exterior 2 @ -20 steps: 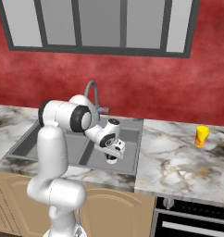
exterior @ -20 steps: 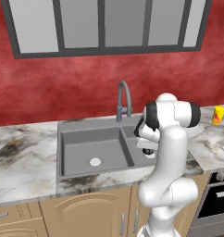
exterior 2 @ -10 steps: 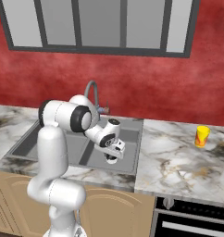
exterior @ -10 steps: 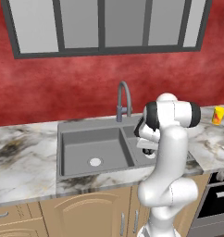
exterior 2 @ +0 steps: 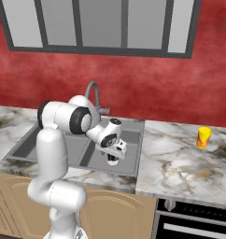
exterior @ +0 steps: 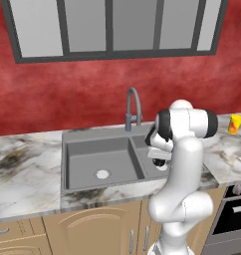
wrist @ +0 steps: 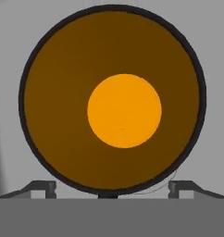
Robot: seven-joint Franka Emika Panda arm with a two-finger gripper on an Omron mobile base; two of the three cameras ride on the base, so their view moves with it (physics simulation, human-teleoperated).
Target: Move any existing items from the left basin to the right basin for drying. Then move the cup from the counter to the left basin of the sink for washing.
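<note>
Arm is bent down over the sink (exterior: 67, 164), hand (exterior 2: 113, 161) low in the right basin (exterior 2: 133, 154), centre of the right base frame. In the left base frame the hand (exterior: 160, 164) sits right of centre, partly behind the white forearm.

Hand view looks straight down on the jar (wrist: 113, 99): black rim, brown-orange disc, brighter orange circle in the middle, taking up most of the frame. The two finger tips (wrist: 42, 187) sit at lower left and lower right, spread wide, each just outside the jar's rim. Jaws apart, not clamped on the jar. Grey surface shows around the jar; cannot tell from this view whether the jar rests on it.

Left basin (exterior: 100, 162): centre-left of the left base frame, white round drain (exterior: 102, 174) visible, nothing else seen in it.

Faucet (exterior: 133, 107) rises behind the divider, upper centre of the left base frame.

Yellow cup (exterior 2: 203, 137) stands upright on the tabletop (exterior 2: 180, 163), right side of the right base frame, well apart from the sink. In the left base frame the cup (exterior: 235, 124) is at the right edge.
</note>
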